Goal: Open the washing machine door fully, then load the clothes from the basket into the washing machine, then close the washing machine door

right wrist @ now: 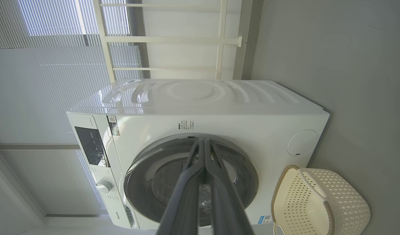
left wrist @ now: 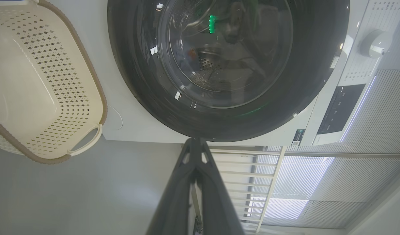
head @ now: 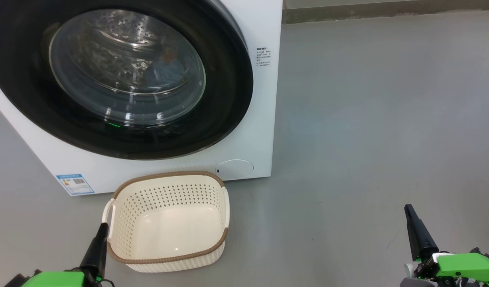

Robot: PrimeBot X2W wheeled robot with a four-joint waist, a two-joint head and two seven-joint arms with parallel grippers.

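The washing machine (head: 264, 119) stands white at the upper left, and its round washing machine door (head: 228, 79) with the glossy black rim lies flush against the front. Through the glass bowl the clothes (head: 164, 65) show faintly as a bluish bundle with an orange-brown patch inside the steel drum. The cream basket (head: 164, 175) sits on the floor in front of the machine with nothing in it. My left gripper (head: 103, 229) is shut just left of the basket's handle. My right gripper (head: 408, 209) is shut, far right over bare floor. Both hold nothing.
Grey floor (head: 368, 119) stretches wide to the right of the machine. A round service flap (head: 234, 168) and a blue label (head: 75, 184) mark the machine's lower front. Window blinds (right wrist: 40, 81) and a white railing (right wrist: 174, 39) stand behind the machine.
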